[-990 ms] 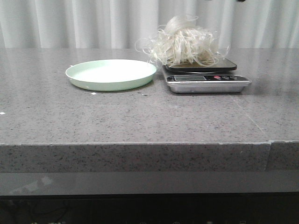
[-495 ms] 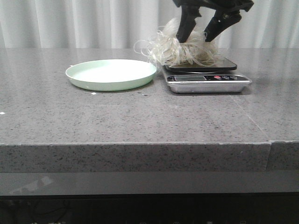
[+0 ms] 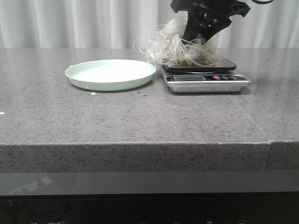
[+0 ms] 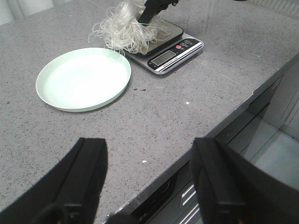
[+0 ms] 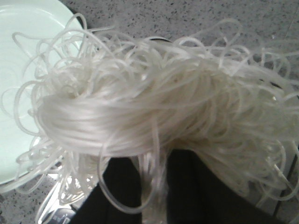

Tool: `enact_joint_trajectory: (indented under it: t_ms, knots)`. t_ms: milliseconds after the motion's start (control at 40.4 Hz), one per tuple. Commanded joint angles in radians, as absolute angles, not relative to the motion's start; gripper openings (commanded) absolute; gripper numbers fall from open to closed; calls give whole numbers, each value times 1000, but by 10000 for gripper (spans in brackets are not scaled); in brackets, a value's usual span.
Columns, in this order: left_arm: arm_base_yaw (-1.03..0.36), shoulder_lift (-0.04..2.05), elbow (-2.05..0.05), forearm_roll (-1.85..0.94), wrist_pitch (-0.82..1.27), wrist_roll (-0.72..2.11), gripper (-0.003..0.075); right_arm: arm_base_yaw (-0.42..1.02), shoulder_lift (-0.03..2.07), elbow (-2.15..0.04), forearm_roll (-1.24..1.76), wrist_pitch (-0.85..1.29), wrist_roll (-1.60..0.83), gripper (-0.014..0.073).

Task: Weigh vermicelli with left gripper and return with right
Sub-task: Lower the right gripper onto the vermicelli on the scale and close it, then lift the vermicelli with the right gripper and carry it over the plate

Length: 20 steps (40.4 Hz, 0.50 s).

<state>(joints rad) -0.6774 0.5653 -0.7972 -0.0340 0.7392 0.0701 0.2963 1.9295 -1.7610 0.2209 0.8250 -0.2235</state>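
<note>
Right gripper (image 3: 198, 35) has its jaws pinched into the vermicelli (image 3: 180, 49) on the scale (image 3: 205, 80), ready to return it left to the plate (image 3: 111, 73); left gripper (image 4: 149, 182) waits near, jaws wide.

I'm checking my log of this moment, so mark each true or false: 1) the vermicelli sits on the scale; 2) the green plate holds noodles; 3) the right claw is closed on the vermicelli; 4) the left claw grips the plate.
1) True: the vermicelli is on the scale.
2) False: the green plate has nothing on it.
3) True: the right claw is shut on the strands.
4) False: the left claw is open, away from the plate, over the table.
</note>
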Motion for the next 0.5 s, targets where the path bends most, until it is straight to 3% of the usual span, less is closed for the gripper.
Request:
enact_joint_trajectory:
  t_ms: [0, 470]
  knots:
    - [-684, 570, -822, -45, 666, 65, 473, 294, 1879, -1812, 223, 822, -237, 138]
    - [-684, 570, -822, -45, 670, 65, 473, 389, 1813, -2024, 245, 893, -237, 138]
